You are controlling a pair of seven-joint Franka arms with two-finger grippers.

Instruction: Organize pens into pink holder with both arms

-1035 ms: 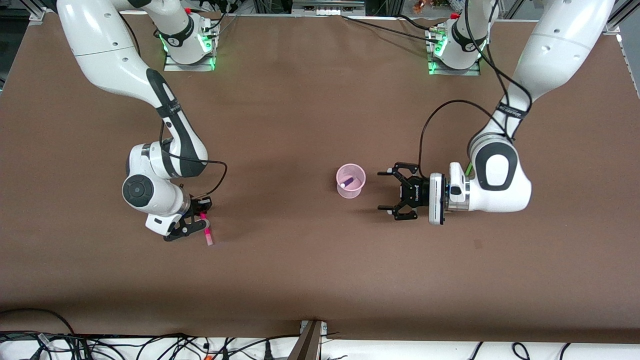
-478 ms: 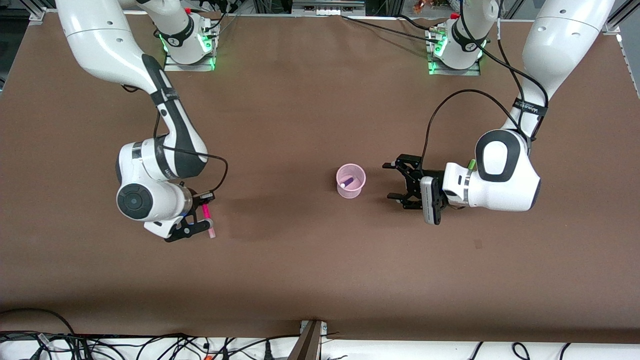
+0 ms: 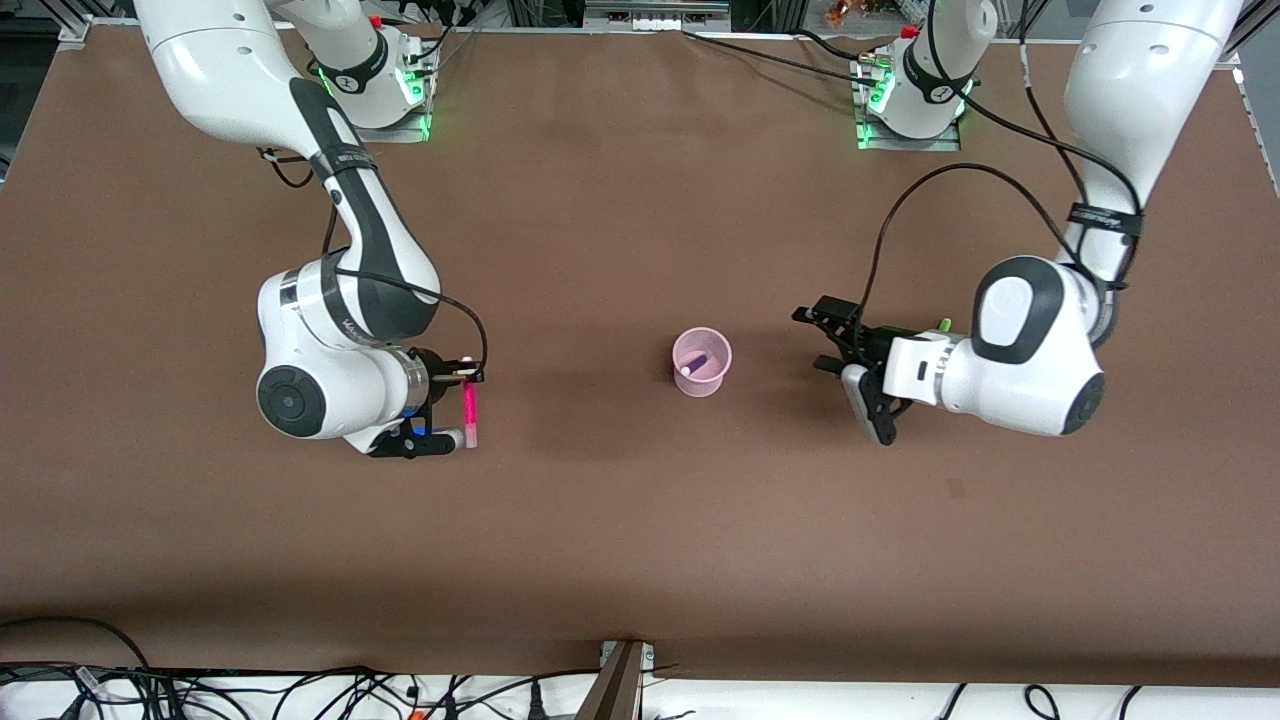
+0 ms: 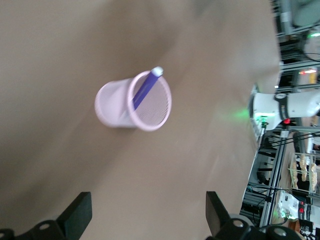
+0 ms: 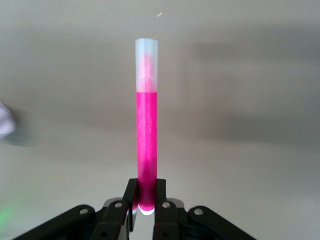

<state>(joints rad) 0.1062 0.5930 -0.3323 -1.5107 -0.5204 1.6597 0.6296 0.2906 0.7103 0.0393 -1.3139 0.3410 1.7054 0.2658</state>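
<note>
While purple pen [image 3: 695, 364] sits in pink holder [image 3: 702, 385], right tool [image 3: 466, 404] at holder's 9 o'clock pinches magenta pen [image 3: 469, 411], undelivered; left tool [image 3: 835, 343] at 3 o'clock spread, empty; green pen [image 3: 942, 324] left on tabletop [image 3: 620, 540].

Even overhead light; soft shadows pool on the table [image 3: 600, 560] under both arms. Left wrist view smears, background hazy past the claw.

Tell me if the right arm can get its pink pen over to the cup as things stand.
Probably yes: the right claw grips the pink pen, and bare table lies between it and the cup.
</note>
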